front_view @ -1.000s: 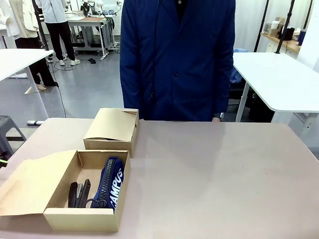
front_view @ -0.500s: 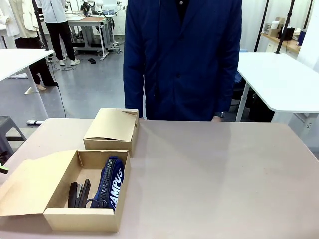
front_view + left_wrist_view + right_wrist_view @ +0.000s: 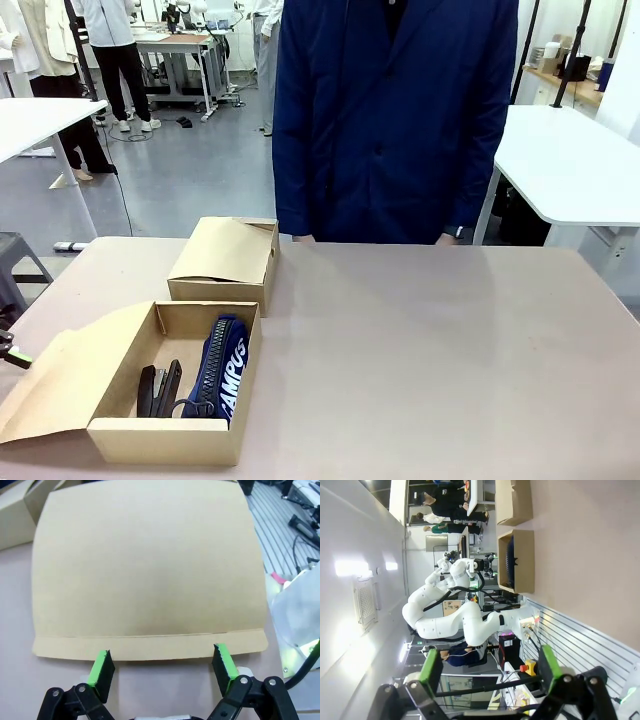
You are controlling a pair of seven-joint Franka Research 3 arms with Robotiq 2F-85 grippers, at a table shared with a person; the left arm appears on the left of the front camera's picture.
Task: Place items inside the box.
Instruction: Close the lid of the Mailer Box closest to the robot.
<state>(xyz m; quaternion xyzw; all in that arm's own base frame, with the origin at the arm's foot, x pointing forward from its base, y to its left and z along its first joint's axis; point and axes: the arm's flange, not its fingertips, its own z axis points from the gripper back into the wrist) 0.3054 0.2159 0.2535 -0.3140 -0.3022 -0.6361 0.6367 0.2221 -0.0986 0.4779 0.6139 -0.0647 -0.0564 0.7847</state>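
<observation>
From the left, I see my left gripper (image 3: 162,667) spread wide at the free edge of the flap lid (image 3: 145,570), which is raised off the table (image 3: 420,350). The box (image 3: 165,435) holds staplers (image 3: 160,388) and the CAMPUS pouch (image 3: 225,368). My right gripper (image 3: 487,672) hangs open, well apart.

At the lower left of your front view sits the long shallow brown cardboard box (image 3: 165,435), its hinged flap lid (image 3: 65,375) tilted up at the left. Inside it, a navy zip pouch lettered "CAMPUS" (image 3: 224,367) lies lengthwise, with slim black staplers (image 3: 159,388) just left of it.
</observation>
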